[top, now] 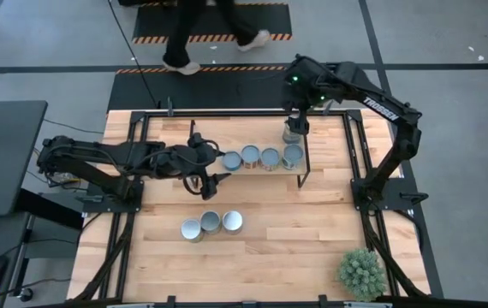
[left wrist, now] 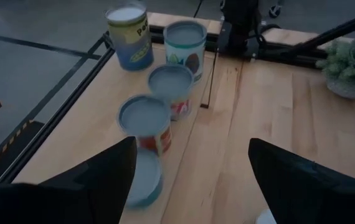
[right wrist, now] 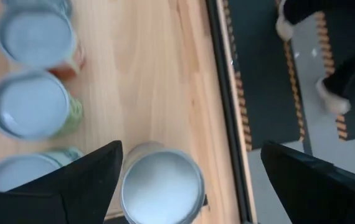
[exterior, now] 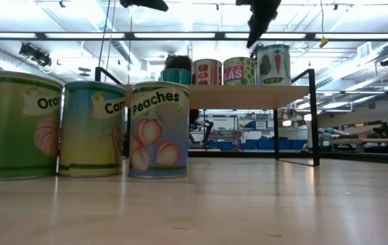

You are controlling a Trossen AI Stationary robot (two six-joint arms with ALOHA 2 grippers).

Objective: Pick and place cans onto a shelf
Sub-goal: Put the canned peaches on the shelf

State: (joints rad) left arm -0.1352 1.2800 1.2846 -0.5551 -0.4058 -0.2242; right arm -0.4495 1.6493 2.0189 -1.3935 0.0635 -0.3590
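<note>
Shelf (top: pixel 265 137) as landmark: four cans (top: pixel 259 158) stand on it, a fifth (top: pixel 293 131) beneath the right gripper (top: pixel 294 120), three (top: pixel 212 225) on the worktop (top: pixel 287 248) before it. Rigid, smooth, likely moderately heavy tins; grasp across the cylindrical wall. Both grippers' fingers spread; left gripper (top: pixel 205 171) at the shelf's left.

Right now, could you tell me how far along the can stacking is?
Roughly half done. Four cans stand in a row on the shelf, and a fifth can sits on it farther back, under the open right gripper. Neither gripper holds anything; the open left gripper hovers at the row's left end. Three cans are left on the table, near the front.
</note>
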